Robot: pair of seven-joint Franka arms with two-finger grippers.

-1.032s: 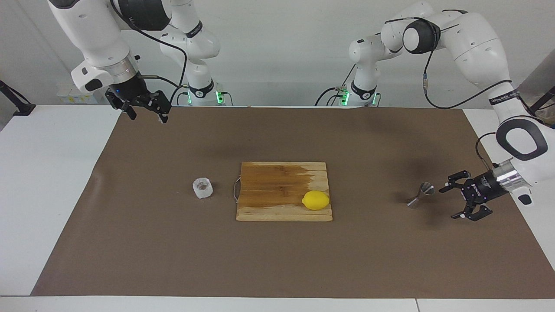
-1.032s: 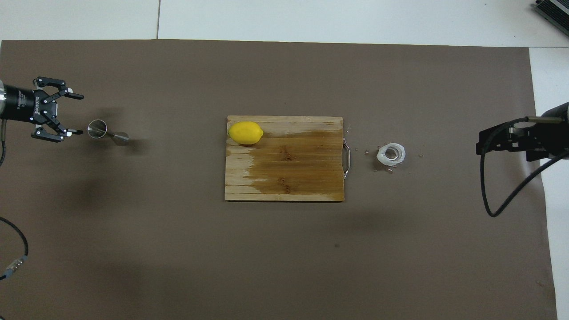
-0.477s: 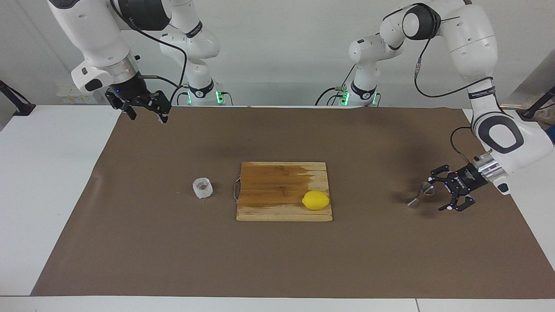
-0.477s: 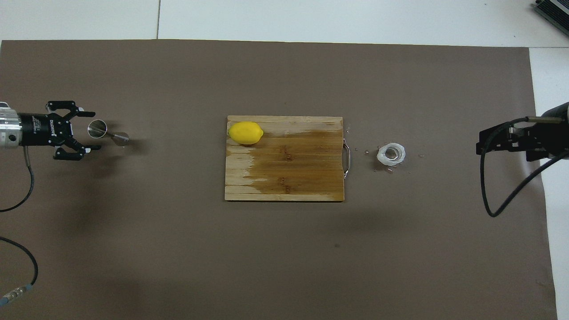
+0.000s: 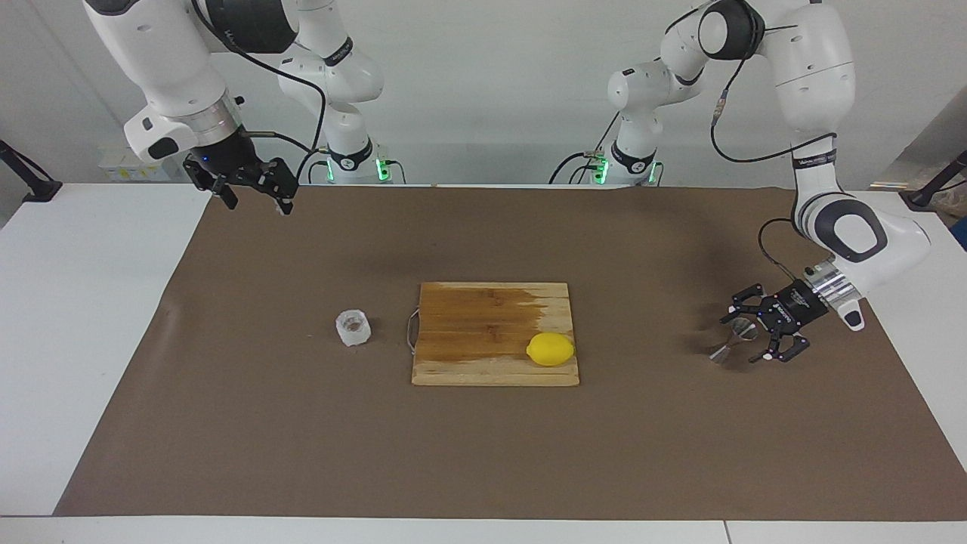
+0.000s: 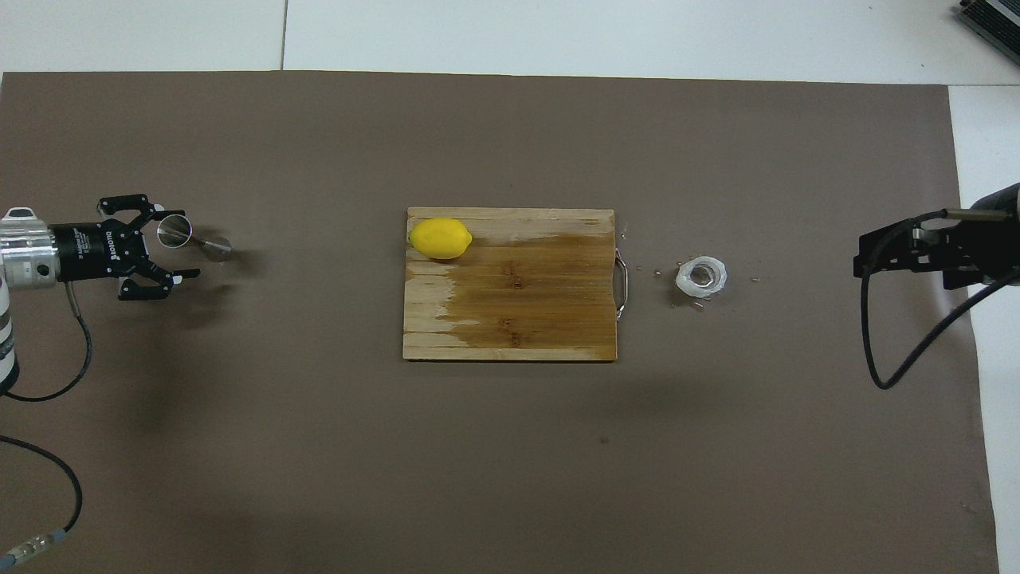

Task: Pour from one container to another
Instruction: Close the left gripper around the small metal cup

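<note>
Left gripper (image 5: 749,335) moved in beside small shiny steel hourglass jigger (image 5: 731,341), fingers spread, nothing grasped; right gripper (image 5: 251,194) waits, spread.

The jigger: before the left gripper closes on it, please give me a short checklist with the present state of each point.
1. Left gripper open: ok.
2. Left gripper beside the jigger, at its height: ok.
3. Jigger between the fingers: cannot tell; the overhead view suggests only partly.
4. Jigger upright on the brown mat: ok.
5. Cup upright, brownish bits inside, beside the cutting board: ok.
6. Right gripper open, waiting over the mat's corner nearest its base: ok.
</note>
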